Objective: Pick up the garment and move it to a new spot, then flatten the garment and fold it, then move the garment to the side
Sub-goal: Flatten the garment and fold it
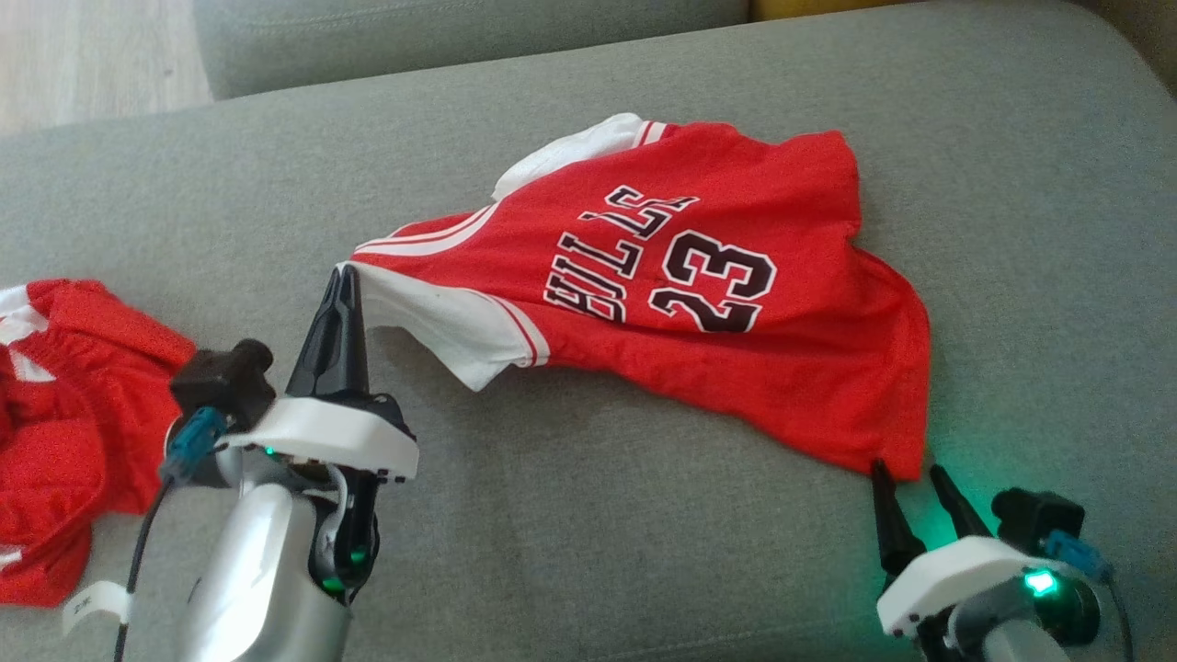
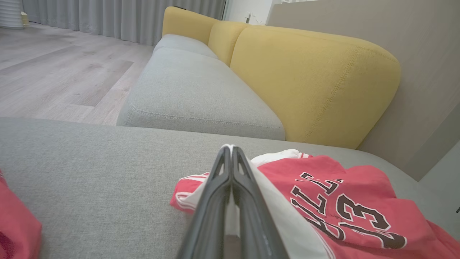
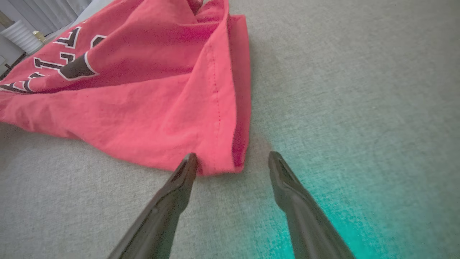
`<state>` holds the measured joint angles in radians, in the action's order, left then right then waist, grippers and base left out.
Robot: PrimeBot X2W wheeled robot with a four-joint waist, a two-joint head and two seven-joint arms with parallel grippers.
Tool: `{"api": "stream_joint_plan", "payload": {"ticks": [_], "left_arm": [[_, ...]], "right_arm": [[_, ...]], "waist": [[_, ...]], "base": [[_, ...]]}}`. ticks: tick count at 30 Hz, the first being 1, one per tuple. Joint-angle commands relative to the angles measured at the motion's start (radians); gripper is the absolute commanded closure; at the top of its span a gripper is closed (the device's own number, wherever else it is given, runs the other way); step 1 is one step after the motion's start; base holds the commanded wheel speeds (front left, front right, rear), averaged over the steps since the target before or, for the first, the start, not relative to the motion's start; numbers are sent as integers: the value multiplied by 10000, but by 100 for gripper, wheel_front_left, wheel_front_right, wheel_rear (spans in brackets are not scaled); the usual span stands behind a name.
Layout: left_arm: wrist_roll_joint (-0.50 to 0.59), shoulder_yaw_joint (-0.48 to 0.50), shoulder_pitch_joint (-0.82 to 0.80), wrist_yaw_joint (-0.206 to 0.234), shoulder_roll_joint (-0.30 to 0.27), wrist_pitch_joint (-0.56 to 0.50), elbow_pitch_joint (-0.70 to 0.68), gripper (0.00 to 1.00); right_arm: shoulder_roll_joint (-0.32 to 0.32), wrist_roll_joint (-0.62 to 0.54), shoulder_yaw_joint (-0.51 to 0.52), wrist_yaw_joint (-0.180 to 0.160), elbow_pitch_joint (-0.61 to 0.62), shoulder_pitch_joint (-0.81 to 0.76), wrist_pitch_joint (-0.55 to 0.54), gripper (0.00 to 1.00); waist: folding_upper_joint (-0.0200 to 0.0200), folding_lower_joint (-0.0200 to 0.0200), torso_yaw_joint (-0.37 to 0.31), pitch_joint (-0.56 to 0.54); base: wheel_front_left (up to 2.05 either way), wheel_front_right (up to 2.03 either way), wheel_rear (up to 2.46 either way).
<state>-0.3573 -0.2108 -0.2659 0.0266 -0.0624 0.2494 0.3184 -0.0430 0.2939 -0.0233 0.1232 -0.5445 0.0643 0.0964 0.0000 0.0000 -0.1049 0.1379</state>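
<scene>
While closed, left pincer (image 1: 346, 278) pinches garment (image 1: 782, 184).

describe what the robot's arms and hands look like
The left hand and right hand each have two long, dark, tapering fingers rising from a white base. Beside each base sits a black camera block with a blue connector. The left forearm is silver-grey, with a dark cable carrying a white tag. Small green lights glow on both wrists.
</scene>
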Motion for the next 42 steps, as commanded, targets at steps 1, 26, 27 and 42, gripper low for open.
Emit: {"api": "stream_joint_plan", "payload": {"ticks": [1, 26, 27, 42], "left_arm": [[107, 320, -244, 10, -122, 123, -396, 100], [-259, 1057, -702, 99, -376, -125, -2714, 100], [-333, 1093, -798, 111, -386, -247, -3060, 100], [256, 1181, -2095, 1143, -1090, -3259, -8073, 100]], "right_arm": [[-72, 96, -275, 75, 78, 539, 106, 0], [-713, -756, -937, 75, 4117, 3165, -798, 100], [-853, -752, -877, 75, 4354, 3428, -916, 100], [-366, -2308, 1049, 75, 8144, 4273, -4231, 100]], "waist": [[0, 0, 91, 67], [0, 0, 607, -1118], [0, 0, 645, -1241], [0, 0, 995, -1925]], "base": [[0, 0, 0], [0, 0, 0], [0, 0, 0], [0, 0, 0]]}}
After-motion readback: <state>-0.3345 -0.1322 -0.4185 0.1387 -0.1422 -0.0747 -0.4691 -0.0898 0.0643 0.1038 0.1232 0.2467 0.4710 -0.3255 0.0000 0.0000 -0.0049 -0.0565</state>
